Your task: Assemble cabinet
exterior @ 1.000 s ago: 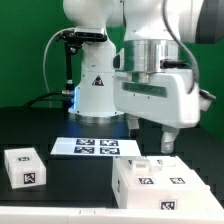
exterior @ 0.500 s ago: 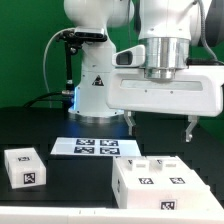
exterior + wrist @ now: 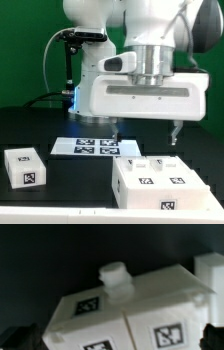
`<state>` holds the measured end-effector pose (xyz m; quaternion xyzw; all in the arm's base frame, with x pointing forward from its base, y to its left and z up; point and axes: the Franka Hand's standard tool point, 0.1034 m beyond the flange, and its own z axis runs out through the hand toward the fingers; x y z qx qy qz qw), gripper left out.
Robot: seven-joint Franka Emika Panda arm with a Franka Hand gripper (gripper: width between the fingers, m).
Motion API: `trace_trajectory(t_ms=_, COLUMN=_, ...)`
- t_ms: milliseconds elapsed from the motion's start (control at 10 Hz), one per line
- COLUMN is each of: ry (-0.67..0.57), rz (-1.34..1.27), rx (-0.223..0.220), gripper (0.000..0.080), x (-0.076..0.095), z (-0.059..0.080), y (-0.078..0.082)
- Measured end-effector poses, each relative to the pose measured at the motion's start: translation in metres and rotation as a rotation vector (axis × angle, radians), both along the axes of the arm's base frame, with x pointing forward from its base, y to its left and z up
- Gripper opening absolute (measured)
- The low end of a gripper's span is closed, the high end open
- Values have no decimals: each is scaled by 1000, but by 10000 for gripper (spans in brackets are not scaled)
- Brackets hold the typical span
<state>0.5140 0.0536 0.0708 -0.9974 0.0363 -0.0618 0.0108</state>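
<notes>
Gripper (image 3: 147, 130) poised behind the cabinet (image 3: 160, 182)
The cabinet sits on the desk (image 3: 70, 190) at the exterior view's lower right, a loose part (image 3: 25, 165) at lower left. Behind the cabinet, the gripper hangs released and empty, likely lining up a grasp. The marker board (image 3: 95, 147) lies behind.

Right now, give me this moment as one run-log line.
pincer: open, empty | position: behind cabinet body, apart | loose white part: on table, exterior view's left | marker board: flat on table
</notes>
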Motion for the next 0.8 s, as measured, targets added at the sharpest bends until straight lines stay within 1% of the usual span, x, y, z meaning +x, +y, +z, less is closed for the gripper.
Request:
trace_trajectory(t_ms=100, ry=-19, rz=20, rx=-8, gripper=796, x=-1, z=-3, y=8)
trace_trajectory(t_ms=200, ry=-31, rz=51, rx=-25, gripper=796, x=-3, z=-4, y=23)
trace_trajectory(t_ms=300, ry=-30, rz=140, rx=-41, gripper=796, x=-3, z=-4, y=21)
trace_trajectory(t_ms=500, ry=5, rz=115, rx=-27, gripper=796, x=-6, z=-6, y=20)
trace_trajectory(t_ms=600, ry=10, rz=118, rx=-21, gripper=796, x=-9, z=-8, y=12)
trace_trajectory(t_ms=800, ry=45, rz=94, rx=16, gripper=796, x=-15, z=-10, y=-2)
